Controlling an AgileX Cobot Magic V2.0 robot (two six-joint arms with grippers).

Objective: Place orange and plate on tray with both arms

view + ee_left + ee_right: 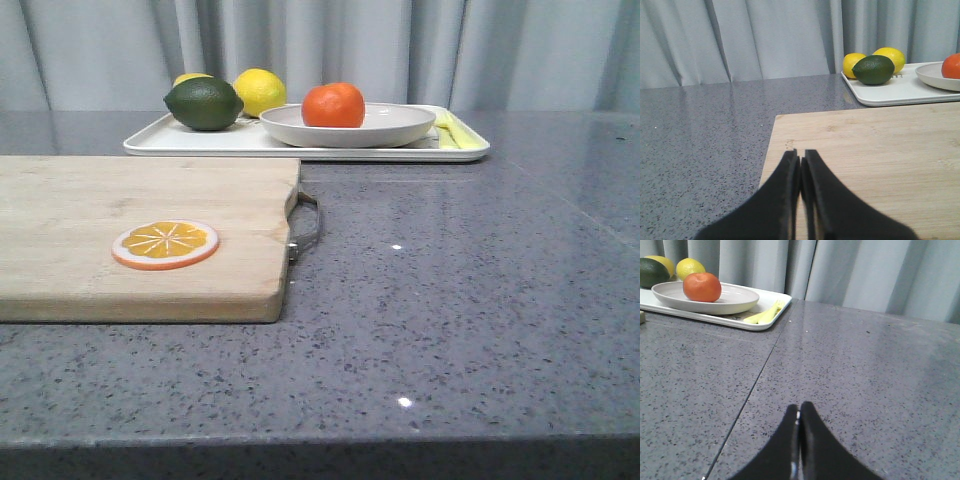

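The orange (333, 105) rests in the off-white plate (385, 133), and the plate stands on the white tray (170, 142) at the far side of the table. The right wrist view shows the same orange (702, 287), plate (737, 300) and tray (771, 320) far from the fingers. My left gripper (800, 159) is shut and holds nothing, low over the wooden cutting board (880, 150). Over bare grey tabletop, my right gripper (799, 410) is likewise shut and holds nothing. Neither gripper appears in the front view.
A dark green avocado (204, 103) and two lemons (260, 91) lie on the tray's left part, pale yellow strips (447, 133) on its right end. The cutting board (120, 215) with a metal handle (308, 225) carries an orange slice (165, 244). Grey curtains hang behind.
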